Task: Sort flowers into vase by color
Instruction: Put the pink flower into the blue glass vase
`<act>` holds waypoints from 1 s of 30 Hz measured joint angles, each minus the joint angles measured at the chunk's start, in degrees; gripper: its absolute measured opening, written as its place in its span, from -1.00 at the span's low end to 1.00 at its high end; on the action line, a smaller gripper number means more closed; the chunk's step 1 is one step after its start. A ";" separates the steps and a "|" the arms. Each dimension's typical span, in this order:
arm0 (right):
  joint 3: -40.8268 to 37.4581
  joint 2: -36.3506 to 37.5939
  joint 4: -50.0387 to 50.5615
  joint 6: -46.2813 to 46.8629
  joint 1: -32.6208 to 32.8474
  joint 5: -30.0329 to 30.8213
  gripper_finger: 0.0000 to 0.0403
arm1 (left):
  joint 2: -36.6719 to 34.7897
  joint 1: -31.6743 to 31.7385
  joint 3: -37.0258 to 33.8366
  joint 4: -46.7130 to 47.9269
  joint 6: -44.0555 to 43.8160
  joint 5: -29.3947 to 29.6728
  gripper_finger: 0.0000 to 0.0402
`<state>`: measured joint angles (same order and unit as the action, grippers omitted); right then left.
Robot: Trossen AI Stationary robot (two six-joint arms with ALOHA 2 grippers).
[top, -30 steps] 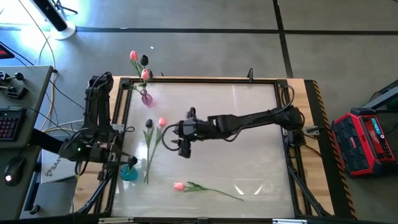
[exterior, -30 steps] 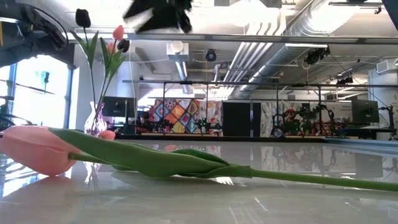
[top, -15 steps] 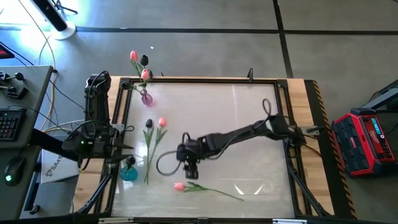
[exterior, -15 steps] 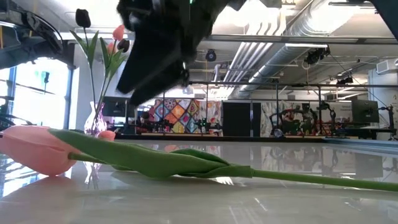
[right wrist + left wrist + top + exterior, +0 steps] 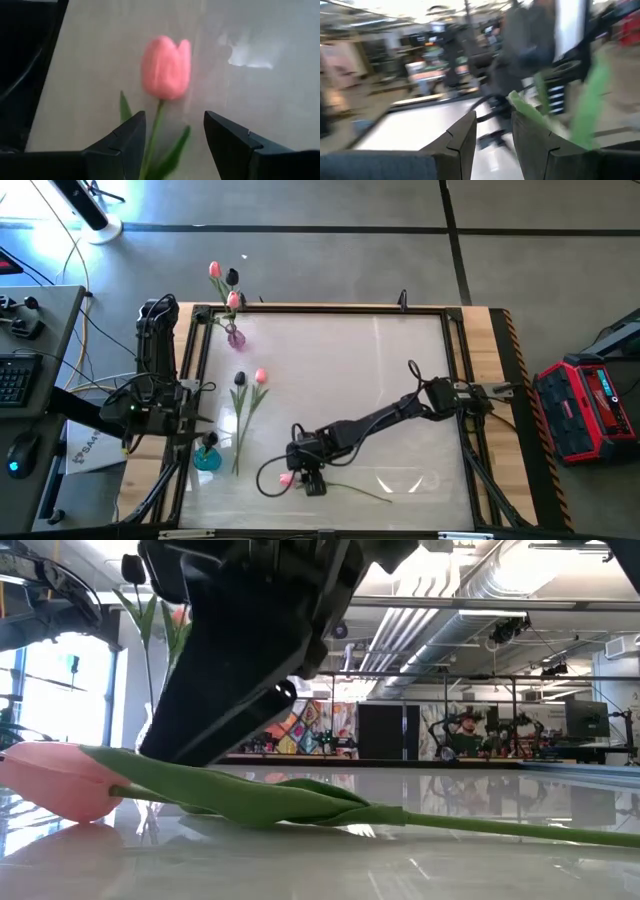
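Pink tulip (image 5: 166,67): laid flat on table (image 5: 400,380), stem framed by spread fingers.
Right gripper (image 5: 312,483): lowered over it, open.
Left gripper (image 5: 492,145): moving at table's left edge, fingers parted slightly.

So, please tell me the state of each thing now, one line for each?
Right pincer: open, astride the stem of the near pink tulip, which lies flat.
Left pincer: open, at the table's left edge.
Pink vase: upright, holds tulips.
Blue vase: upright.
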<state>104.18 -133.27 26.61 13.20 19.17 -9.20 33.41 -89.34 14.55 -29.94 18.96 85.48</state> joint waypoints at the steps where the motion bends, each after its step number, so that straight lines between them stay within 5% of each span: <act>1: 0.00 0.00 -0.11 0.32 0.29 0.53 -0.06 | 0.00 0.36 0.00 0.08 -1.56 -2.97 -0.44; 6: 0.00 0.00 -0.19 2.36 0.49 1.60 -0.06 | 2.00 5.00 0.00 4.86 -11.02 -15.97 -0.50; 16: 0.00 -1.27 -1.73 4.82 1.84 1.75 -0.06 | 6.72 18.30 0.00 6.58 -14.45 -25.26 -0.57; 23: 0.17 -3.02 -2.91 5.97 3.23 6.61 -0.10 | 6.86 23.17 0.00 6.29 -21.22 -17.27 -0.57; 30: 0.09 -3.20 -3.95 7.52 4.05 10.55 -0.45 | 6.86 26.50 0.00 6.53 -22.04 -16.67 -0.57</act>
<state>104.27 -136.47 22.66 20.72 23.22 1.35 40.27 -62.85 14.55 -23.41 -3.09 68.82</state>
